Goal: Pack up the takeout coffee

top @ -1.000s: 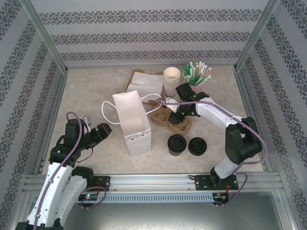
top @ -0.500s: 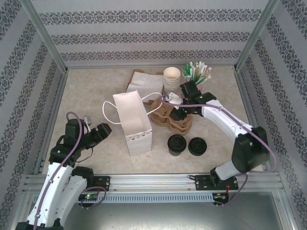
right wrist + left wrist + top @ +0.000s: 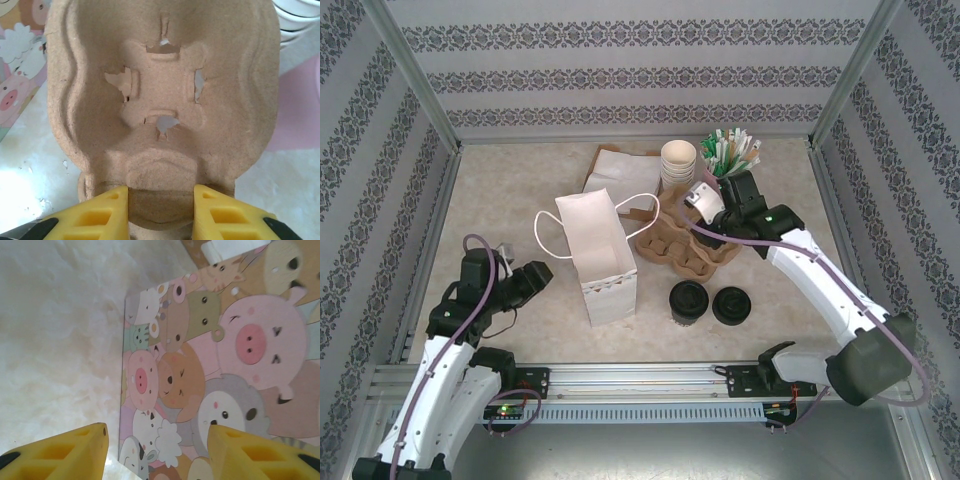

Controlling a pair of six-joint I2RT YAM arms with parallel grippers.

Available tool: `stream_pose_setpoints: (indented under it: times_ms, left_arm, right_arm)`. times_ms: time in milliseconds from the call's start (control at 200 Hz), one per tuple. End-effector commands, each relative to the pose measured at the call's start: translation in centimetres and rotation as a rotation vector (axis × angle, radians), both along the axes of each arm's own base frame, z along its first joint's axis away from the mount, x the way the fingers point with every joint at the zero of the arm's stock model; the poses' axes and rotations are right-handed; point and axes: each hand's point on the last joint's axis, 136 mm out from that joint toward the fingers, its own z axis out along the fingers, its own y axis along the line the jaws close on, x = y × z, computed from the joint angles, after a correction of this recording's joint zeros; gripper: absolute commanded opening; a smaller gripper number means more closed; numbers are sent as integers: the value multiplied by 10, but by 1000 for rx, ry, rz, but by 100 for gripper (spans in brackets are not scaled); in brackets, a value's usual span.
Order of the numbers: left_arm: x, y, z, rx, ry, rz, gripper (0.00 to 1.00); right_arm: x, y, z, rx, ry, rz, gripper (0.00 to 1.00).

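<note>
Near the table's front, between paper bag [image 3: 605,262] and lid pile [image 3: 731,306], takeout coffee [image 3: 688,302] is standing upright, long axis vertical, lid facing up | right gripper [image 3: 160,192] is pinching cup carrier [image 3: 160,90] by its middle bridge | left gripper [image 3: 157,434] is gaping, holding nothing | bag contents: cannot tell

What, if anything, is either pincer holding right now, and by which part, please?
The right pincer pinches the pulp cup carrier by the raised bridge at its middle. The left pincer is open beside the printed paper bag, holding nothing.
</note>
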Motion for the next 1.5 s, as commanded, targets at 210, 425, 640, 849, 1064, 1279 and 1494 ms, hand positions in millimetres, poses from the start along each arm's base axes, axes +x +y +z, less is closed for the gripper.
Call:
stream_pose_setpoints:
  times_ms: [210,425,640,849,1064,1279,1494]
  left_arm:
    - [-12,-24,-35,10,89,-92,57]
    - [-15,-49,-54,4,94,-130,57]
    - [-16,-88,-56,-15,71,-230,61]
    - [-14,-117,-49,-32,-5,-262,65]
    - [-18,-159,-50,-32,-48,-339,68]
    - [-30,-189,-52,22,-49,-448,70]
    - [-35,-165,-49,74,-84,-415,70]
  right_arm:
    - [-7,-27,40,64,-31,-225,31]
    - [-12,-32,72,116,-48,-287,31]
    - [-17,-24,104,165,-48,-267,33]
    - [-21,-17,134,205,-105,-244,32]
    - [-31,10,162,231,-174,-140,33]
    - [-48,55,189,305,-211,4,33]
    - [-62,100,212,433,-213,105,30]
